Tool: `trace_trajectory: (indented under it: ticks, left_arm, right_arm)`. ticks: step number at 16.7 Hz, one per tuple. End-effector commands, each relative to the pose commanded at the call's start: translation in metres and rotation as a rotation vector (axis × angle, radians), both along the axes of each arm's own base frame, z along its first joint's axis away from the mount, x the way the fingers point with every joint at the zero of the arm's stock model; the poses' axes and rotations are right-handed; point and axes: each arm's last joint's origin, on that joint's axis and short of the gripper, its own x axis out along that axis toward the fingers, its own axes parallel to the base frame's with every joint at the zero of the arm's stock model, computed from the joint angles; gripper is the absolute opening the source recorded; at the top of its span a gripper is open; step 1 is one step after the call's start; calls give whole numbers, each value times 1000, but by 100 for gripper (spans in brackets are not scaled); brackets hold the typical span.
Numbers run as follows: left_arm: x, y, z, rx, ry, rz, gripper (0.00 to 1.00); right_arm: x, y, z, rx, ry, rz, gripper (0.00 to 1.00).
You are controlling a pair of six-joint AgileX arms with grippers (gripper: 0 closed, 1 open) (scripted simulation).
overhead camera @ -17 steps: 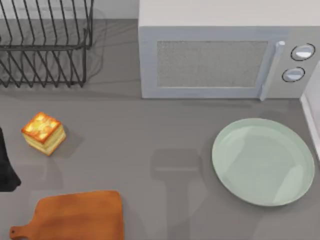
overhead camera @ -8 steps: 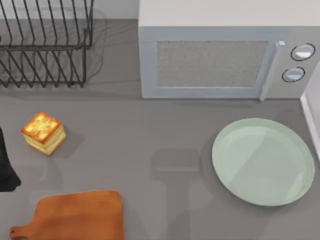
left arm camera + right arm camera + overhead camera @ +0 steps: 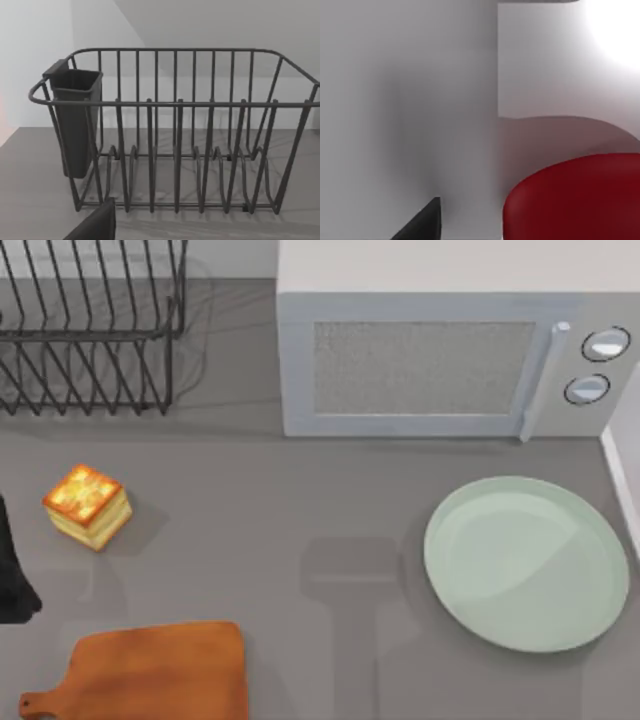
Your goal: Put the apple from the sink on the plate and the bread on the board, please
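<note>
The red apple sits very close in the right wrist view, against the white sink wall. A dark part of my right gripper shows just beside it. The pale green plate lies bare at the table's right. The bread, a golden-topped cube, stands at the left. The orange-brown board lies at the front left, its handle pointing left. My left arm is a dark shape at the left edge, between bread and board.
A grey microwave stands at the back, behind the plate. A black wire dish rack with a cutlery cup stands at the back left, facing the left wrist camera. The sink's white edge borders the table's right side.
</note>
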Motion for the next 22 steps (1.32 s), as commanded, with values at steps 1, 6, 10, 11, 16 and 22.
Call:
trace_trajectory:
  ticks: [1,6,10,11,16,22]
  left_arm:
    - [0,0,0,0,0,0,100]
    - [0,0,0,0,0,0,100]
    - [0,0,0,0,0,0,100]
    - [0,0,0,0,0,0,100]
    - [0,0,0,0,0,0,100]
    - [0,0,0,0,0,0,100]
  right_arm:
    - [0,0,-2,1,1,0,100]
    - [0,0,-2,1,1,0,85]
    - [0,0,-2,1,1,0,55]
    - [0,0,-2,1,1,0,47]
    - [0,0,-2,1,1,0,10]
    - [0,0,-2,1,1,0,0]
